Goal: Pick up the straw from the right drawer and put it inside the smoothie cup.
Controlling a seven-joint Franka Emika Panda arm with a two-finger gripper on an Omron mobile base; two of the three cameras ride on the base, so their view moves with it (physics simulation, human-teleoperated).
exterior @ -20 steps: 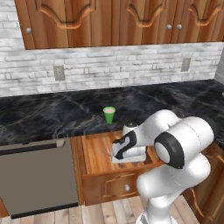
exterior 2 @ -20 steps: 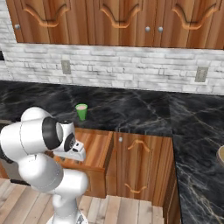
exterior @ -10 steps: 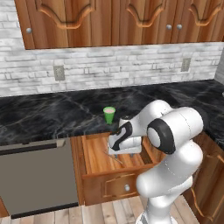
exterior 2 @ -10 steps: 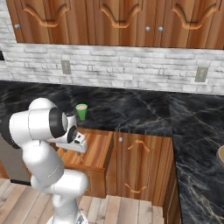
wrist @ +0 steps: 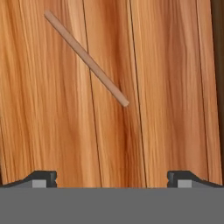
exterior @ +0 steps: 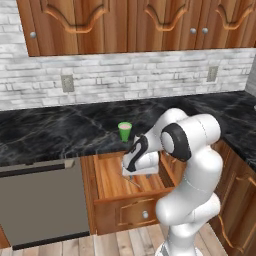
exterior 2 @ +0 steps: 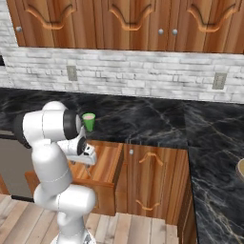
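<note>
The straw (wrist: 86, 58) lay diagonally on the drawer (wrist: 175, 87) floor, beyond the wide, empty fingers (wrist: 43, 178). Being so thin and flat, it could slip away when they closed.

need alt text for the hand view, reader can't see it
A thin tan straw lies diagonally on the light-wood floor of the drawer, running from upper left to just above the middle. The open gripper is above it, its two dark fingertips set wide apart at the bottom and touching nothing.
</note>
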